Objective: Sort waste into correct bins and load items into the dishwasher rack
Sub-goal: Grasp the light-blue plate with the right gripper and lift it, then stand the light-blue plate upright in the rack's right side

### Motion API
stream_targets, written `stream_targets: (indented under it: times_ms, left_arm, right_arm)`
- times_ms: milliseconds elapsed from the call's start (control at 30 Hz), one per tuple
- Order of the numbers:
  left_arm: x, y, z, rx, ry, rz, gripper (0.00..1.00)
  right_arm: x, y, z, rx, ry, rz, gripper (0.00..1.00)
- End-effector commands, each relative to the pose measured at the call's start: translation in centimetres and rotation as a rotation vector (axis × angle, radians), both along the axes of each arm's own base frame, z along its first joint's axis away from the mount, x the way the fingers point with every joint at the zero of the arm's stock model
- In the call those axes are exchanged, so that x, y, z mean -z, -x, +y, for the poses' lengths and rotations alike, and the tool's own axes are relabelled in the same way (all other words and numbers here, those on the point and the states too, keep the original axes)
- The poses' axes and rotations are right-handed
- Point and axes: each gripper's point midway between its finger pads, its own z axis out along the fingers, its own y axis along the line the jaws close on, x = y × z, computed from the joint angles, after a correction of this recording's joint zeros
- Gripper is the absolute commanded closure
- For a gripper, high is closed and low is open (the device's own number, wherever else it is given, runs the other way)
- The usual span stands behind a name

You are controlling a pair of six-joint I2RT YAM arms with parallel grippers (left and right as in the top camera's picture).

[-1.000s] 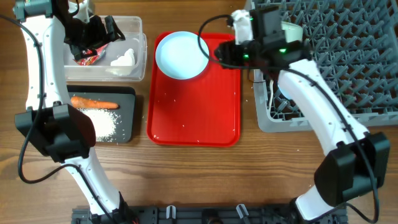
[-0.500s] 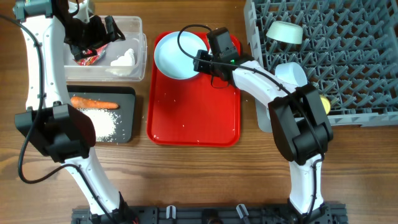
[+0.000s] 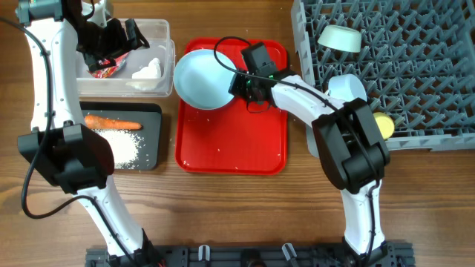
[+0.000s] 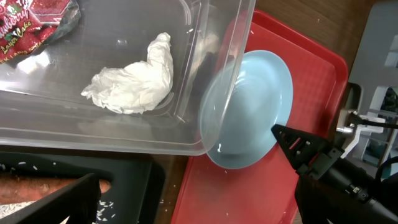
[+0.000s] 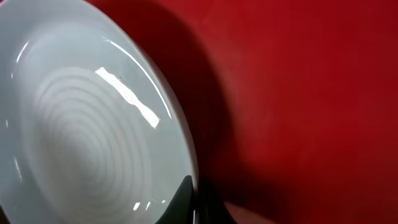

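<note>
Bright, even light from above, soft shadows. Right wrist cam's blurry up close: glare streaks on the plate (image 5: pixel 81 124) above the pincer (image 5: pixel 193 202), dark shadow along its rim.

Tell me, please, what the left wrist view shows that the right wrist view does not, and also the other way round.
Only the left wrist view: the clear tub with the white tissue and the red wrapper inside, and the black tray with the carrot and rice grains. Only the right wrist view: the fine rings on the face of the light blue plate, seen from close. Both: the plate, the red tray beneath it, and the right gripper at the plate's rim.
</note>
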Motion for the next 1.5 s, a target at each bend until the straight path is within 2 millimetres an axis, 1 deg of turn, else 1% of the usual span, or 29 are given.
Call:
stream_targets:
  times_ms: [0,33,67,100,167,200,233,300,333,367,400,433,467,500,533,567,633,667,733,800,933,967,1067,1167,1333,1367,1400,1433,1467]
  left_arm:
    - [-0.9,0.1,0.3,-0.016,0.000,-0.018,0.00]
    - [-0.9,0.1,0.3,-0.016,0.000,-0.018,0.00]
    - [-0.9,0.1,0.3,-0.016,0.000,-0.018,0.00]
    - [-0.9,0.1,0.3,-0.016,0.000,-0.018,0.00]
    - [-0.9,0.1,0.3,-0.016,0.000,-0.018,0.00]
    - [-0.9,0.1,0.3,-0.016,0.000,-0.018,0.00]
    - [-0.9,0.1,0.3,-0.016,0.000,-0.018,0.00]
    - [-0.9,0.1,0.3,-0.016,0.000,-0.018,0.00]
    - [-0.9,0.1,0.3,-0.016,0.000,-0.018,0.00]
    - [-0.9,0.1,0.3,-0.016,0.000,-0.018,0.00]
    - [-0.9,0.1,0.3,-0.016,0.000,-0.018,0.00]
    - [-0.9,0.1,0.3,-0.016,0.000,-0.018,0.00]
    - [-0.9,0.1,0.3,-0.016,0.000,-0.018,0.00]
    - [-0.9,0.1,0.3,-0.016,0.000,-0.018,0.00]
    - [-0.9,0.1,0.3,-0.016,0.000,-0.018,0.00]
    - [-0.9,0.1,0.3,-0.016,0.000,-0.018,0.00]
    - [-0.9,0.1,0.3,-0.016,0.000,-0.018,0.00]
    - [-0.9,0.1,0.3,-0.016,0.000,-0.018,0.00]
    - [-0.9,0.1,0.3,-0.016,0.000,-0.018,0.00]
    - [-0.9,0.1,0.3,-0.016,0.000,-0.018,0.00]
    - [-0.9,0.1,0.3,-0.016,0.000,-0.018,0.00]
    - [-0.9,0.1,0.3,-0.016,0.000,-0.018,0.00]
    - [-0.9,0.1,0.3,-0.016,0.000,-0.018,0.00]
    - [-0.9,0.1,0.3,-0.016,0.000,-0.018,0.00]
    - [-0.9,0.1,0.3,-0.016,0.000,-0.018,0.00]
    - [-0.9,0.1,0.3,-0.016,0.000,-0.018,0.00]
    - [-0.9,0.1,0.3,-0.016,0.000,-0.018,0.00]
    - [-0.9,0.1,0.3,-0.016,0.000,-0.018,0.00]
    - [-0.9,0.1,0.3,-0.016,0.000,-0.018,0.00]
  right_arm:
    - [0.7,0.4,-0.5,-0.028,-0.049,0.064,0.96]
    - [0.0,0.1,-1.3,-0.038,-0.048,0.053,0.96]
    - [-1.7,-0.4,-2.3,-0.073,-0.038,0.010,0.96]
    - [-4.1,-0.8,-3.2,-0.110,-0.023,-0.049,0.96]
    - [-10.2,-1.3,-4.6,-0.186,0.001,-0.207,0.96]
    - [-14.0,-1.4,-5.2,-0.238,0.019,-0.315,0.96]
    - [-18.0,-1.1,-6.5,-0.261,0.066,-0.419,0.96]
    - [-23.8,-0.5,-11.2,-0.178,0.231,-0.551,0.95]
    - [-25.9,-0.2,-13.7,-0.127,0.323,-0.597,0.96]
    - [-27.9,0.2,-16.9,-0.054,0.454,-0.633,0.96]
    - [-30.3,1.0,-21.3,0.078,0.622,-0.653,0.95]
    - [-32.8,2.7,-26.7,0.241,0.840,-0.643,0.96]
    - [-34.1,4.4,-30.2,0.332,1.017,-0.605,0.96]
    - [-34.7,5.3,-32.2,0.368,1.139,-0.561,0.96]
    - [-34.8,5.8,-33.6,0.378,1.225,-0.519,0.96]
    - [-34.4,6.0,-34.9,0.363,1.310,-0.465,0.96]
    - [-33.3,5.8,-36.7,0.324,1.390,-0.385,0.96]
    - [-31.8,5.2,-37.9,0.257,1.445,-0.310,0.96]
    - [-30.1,4.5,-38.8,0.178,1.493,-0.235,0.96]
    - [-27.2,3.1,-39.9,0.098,1.543,-0.143,0.96]
    - [-24.7,1.2,-40.6,0.079,1.589,-0.094,0.96]
    - [-24.5,0.8,-40.8,0.074,1.620,-0.080,0.96]
    - [-24.7,-0.6,-41.1,0.024,1.698,-0.070,0.96]
    - [-25.5,-1.3,-41.1,0.070,1.696,-0.120,0.96]
    - [-25.2,-1.8,-40.8,0.046,1.673,-0.141,0.96]
    - [-24.7,-2.0,-40.5,0.018,1.652,-0.154,0.96]
    - [-24.3,-2.3,-40.2,-0.009,1.632,-0.165,0.92]
    - [-23.4,-2.6,-39.5,-0.070,1.589,-0.179,0.64]
    - [-22.9,-2.7,-39.2,-0.100,1.567,-0.184,0.33]
